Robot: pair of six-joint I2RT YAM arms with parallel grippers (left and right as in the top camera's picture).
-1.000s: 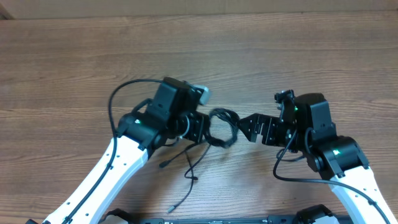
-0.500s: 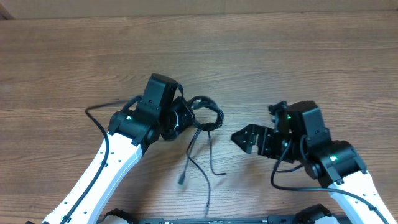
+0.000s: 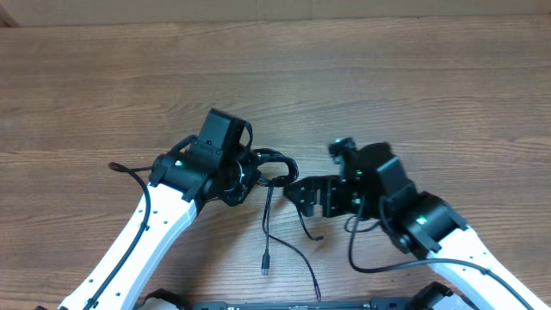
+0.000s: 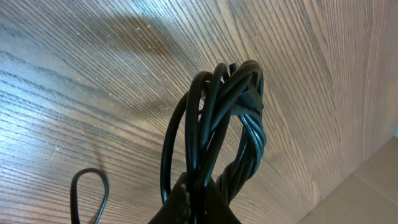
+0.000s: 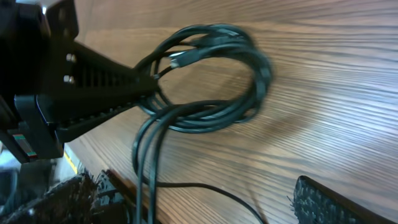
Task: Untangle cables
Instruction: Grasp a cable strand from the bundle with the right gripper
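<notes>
left hand (image 3: pixel 252 171) tight on coiled cables (image 4: pixel 245 124), wide-open right hand (image 3: pixel 297 191) just beside, over wooden table (image 3: pixel 413 77)

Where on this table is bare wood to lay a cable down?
The far strip of the table, beyond both arms, is bare. Crowded: the near middle, where the cables and their loose ends run between left arm and right arm.

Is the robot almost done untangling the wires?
Not nearly. Done: a few loose ends trail out of the bunch onto the table, one ending in a small plug. In hand: the left gripper is shut on the cables, and the open right gripper sits close beside them. Left: the loops are wound together in one coil, so they need pulling apart.
</notes>
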